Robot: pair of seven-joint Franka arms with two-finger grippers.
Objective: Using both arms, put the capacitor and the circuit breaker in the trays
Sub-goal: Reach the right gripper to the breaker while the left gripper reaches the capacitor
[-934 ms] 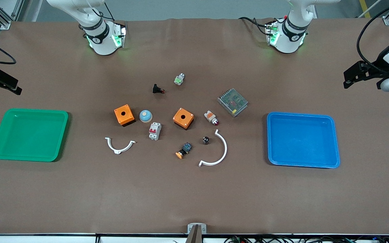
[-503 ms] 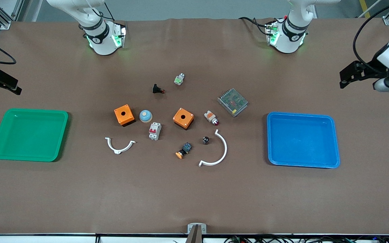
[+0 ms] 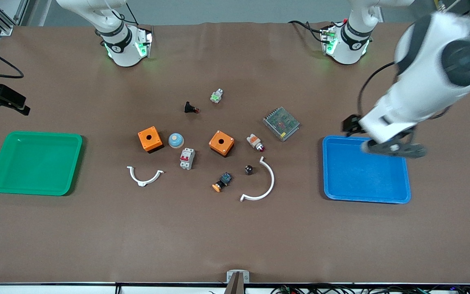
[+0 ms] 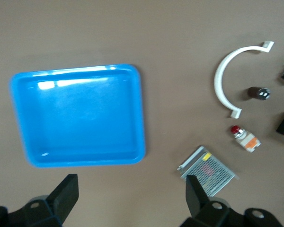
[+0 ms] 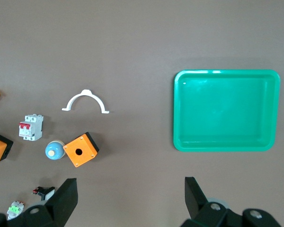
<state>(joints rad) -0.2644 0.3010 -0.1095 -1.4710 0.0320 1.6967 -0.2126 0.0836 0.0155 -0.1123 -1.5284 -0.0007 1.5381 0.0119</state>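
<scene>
The capacitor [image 3: 249,169], a tiny black cylinder with a silvery top, stands inside the curve of a large white arc [image 3: 264,185]. It also shows in the left wrist view [image 4: 259,93]. The circuit breaker [image 3: 187,158], a white block with red levers, lies between the two orange boxes, nearer the front camera. It also shows in the right wrist view [image 5: 30,127]. My left gripper [image 3: 353,123] is open and empty, high over the blue tray's rim [image 3: 361,139]. My right gripper [image 3: 10,102] is open and empty, over the table's edge above the green tray [image 3: 35,162].
Two orange boxes [image 3: 150,139] [image 3: 221,143], a blue dome button [image 3: 176,140], a white-and-orange indicator [image 3: 255,142], a metal mesh box [image 3: 281,123], a black push-button [image 3: 191,108], an orange-capped button [image 3: 222,182] and a small white arc [image 3: 144,175] lie mid-table.
My left arm has swung in from the table's edge to over the blue tray's rim. My right gripper has barely shifted. No object has moved.
</scene>
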